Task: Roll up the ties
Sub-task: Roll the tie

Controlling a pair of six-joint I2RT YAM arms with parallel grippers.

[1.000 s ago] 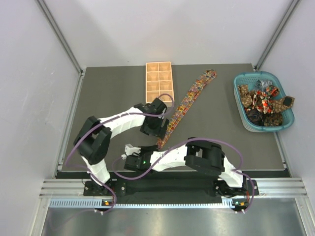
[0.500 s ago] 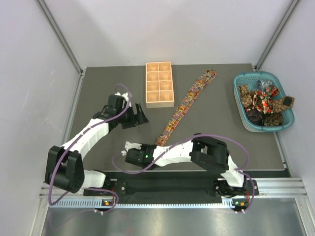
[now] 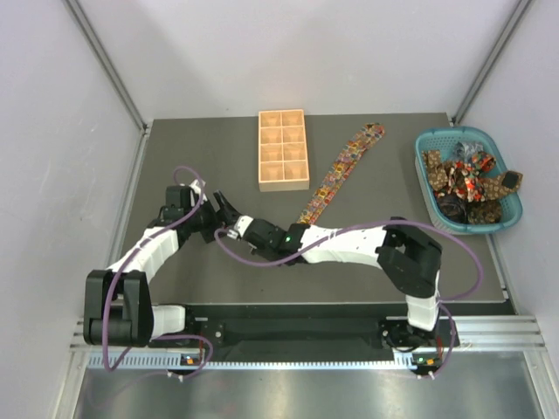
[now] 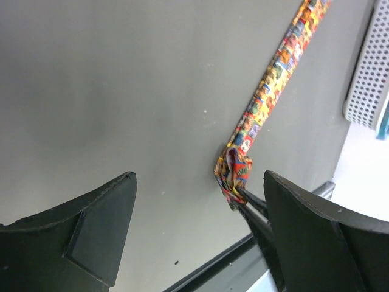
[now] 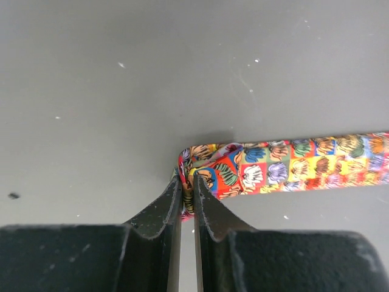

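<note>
fabric tie (image 5: 273, 170) end pinched in right gripper (image 5: 187, 181)

Multicoloured checked tie (image 5: 285, 167), tan tray (image 3: 283, 150), teal basket (image 3: 467, 229)

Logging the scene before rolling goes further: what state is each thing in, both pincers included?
Tie: stretched out flat, unrolled, near end bunched up.
Right pincer: shut on the tie's bunched end.
Left pincer: open, holding nothing.
Wooden tray: upright, all compartments empty.
Teal basket: holds a loose heap of ties.
</note>
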